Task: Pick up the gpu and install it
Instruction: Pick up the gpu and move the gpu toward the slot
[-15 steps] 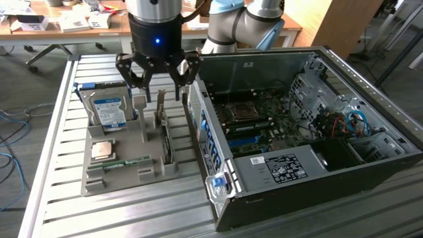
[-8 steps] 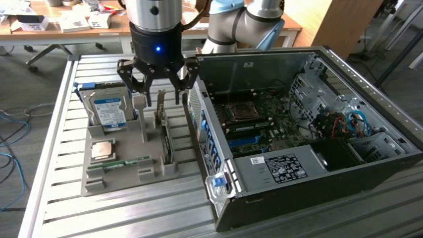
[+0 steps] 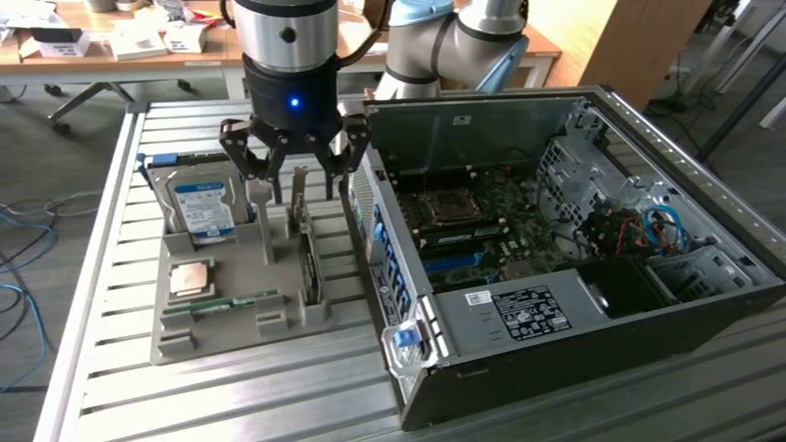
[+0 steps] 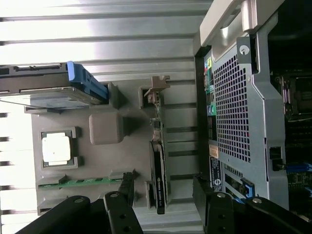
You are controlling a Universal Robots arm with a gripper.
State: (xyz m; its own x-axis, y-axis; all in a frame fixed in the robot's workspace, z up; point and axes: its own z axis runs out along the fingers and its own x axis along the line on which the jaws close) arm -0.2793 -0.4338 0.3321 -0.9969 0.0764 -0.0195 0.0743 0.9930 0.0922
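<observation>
Grey tray (image 3: 239, 324) holds the gpu (image 3: 304, 241) on edge, just beside the computer case (image 3: 553, 368) — it looks thin, stiff, light and fragile, best pinched across its flat faces — gripper (image 3: 294, 177) above it, fingers spread, empty.
</observation>
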